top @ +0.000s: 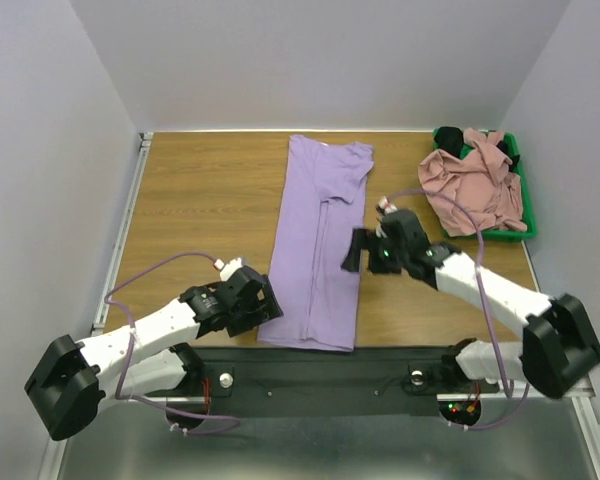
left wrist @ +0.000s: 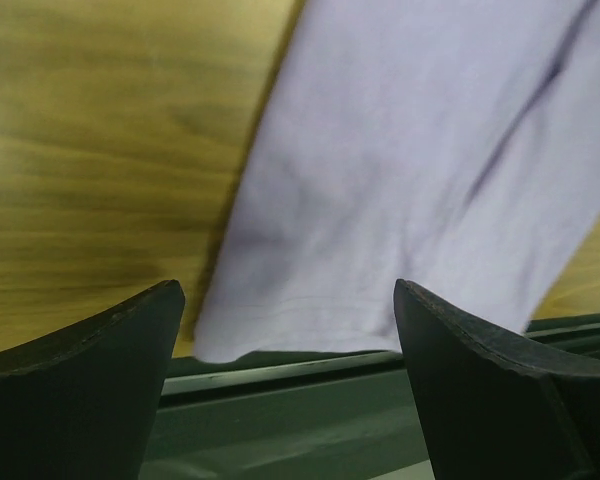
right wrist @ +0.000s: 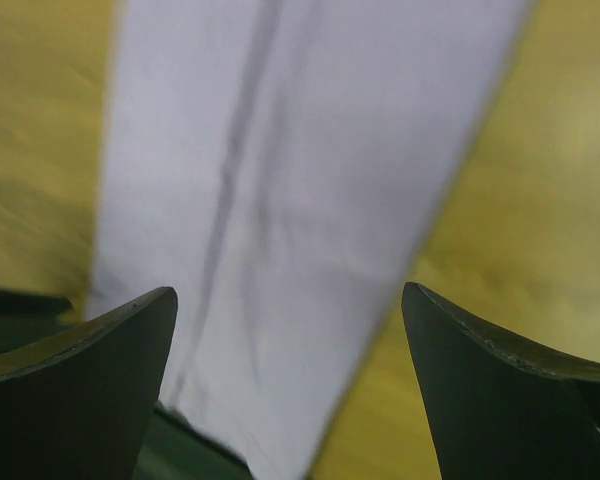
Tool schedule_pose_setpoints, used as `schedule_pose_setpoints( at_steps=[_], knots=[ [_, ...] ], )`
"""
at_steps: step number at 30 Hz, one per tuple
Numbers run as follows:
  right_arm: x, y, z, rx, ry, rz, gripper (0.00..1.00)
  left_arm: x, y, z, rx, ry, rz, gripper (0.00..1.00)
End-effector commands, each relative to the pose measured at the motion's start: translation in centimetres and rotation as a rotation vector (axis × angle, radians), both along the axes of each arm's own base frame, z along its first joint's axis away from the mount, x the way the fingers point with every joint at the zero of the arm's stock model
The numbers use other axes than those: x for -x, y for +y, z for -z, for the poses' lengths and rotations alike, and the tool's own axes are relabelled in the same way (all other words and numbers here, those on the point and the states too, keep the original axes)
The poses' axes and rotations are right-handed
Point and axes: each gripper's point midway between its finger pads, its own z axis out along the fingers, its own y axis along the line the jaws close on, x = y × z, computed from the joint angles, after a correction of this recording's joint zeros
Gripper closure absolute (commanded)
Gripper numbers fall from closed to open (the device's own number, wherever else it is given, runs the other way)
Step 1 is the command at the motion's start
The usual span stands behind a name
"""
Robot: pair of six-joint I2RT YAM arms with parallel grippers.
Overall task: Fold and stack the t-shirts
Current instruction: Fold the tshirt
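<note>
You worked at a wood-grain table [top: 200, 200] boxed in by plain pale grey walls: a back wall [top: 320, 60] at twelve o'clock, a left wall [top: 40, 180] at nine and a right wall [top: 580, 120] at three. A light metal rail [top: 128, 230] ran along the table's nine o'clock edge, and at six o'clock a black strip [top: 320, 372] met a dull grey metal surface [top: 320, 450]. The light was soft and even, with only faint shadows.

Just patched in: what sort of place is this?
Probably a lab test cell: plain walls box in a wooden table, with a lavender shirt laid out and a green bin of crumpled shirts.
</note>
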Motion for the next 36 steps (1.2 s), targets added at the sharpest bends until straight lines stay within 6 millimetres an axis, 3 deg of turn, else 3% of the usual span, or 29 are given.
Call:
schedule_pose_setpoints(
  at_steps=[1,2,8,13,19,24,29,32,35,36],
  knots=[
    [4.3,-1.7,0.7,-0.138,0.075,0.120,0.00,2.2,0.3,2.0,-0.018,0.103,0.060,0.01],
    [6.1,-1.5,0.3,-0.181,0.078,0.076,0.00,2.7,0.9,2.6,-0.051,0.131,0.055,0.02],
    [10.7,-1.4,1.1,-0.213,0.181,-0.021,0.00,4.5,1.3,3.1,-0.035,0.200,0.073,0.04],
    [12.5,-1.6,2.4,-0.156,0.262,-0.060,0.00,6.3,1.1,3.9,0.037,0.243,0.103,0.29],
    [16.0,1.0,4.5,-0.083,0.331,-0.143,0.00,7.0,1.2,5.0,0.040,0.278,0.101,0.55],
    [19.9,3.3,5.6,0.007,0.314,-0.267,0.00,6.7,1.3,5.1,0.029,0.270,0.090,0.64],
    [21.7,4.7,7.4,0.120,0.306,-0.311,0.01,6.1,1.3,5.1,0.018,0.244,0.080,0.68],
    [21.7,4.7,8.7,0.198,0.289,-0.303,0.10,5.8,1.3,5.1,0.014,0.231,0.075,0.69],
    [21.1,4.4,9.6,0.243,0.281,-0.274,0.19,5.3,1.3,4.8,0.011,0.209,0.068,0.83],
    [20.8,4.3,9.8,0.257,0.270,-0.261,0.22,5.1,1.3,4.8,0.007,0.200,0.064,0.93]
  ],
)
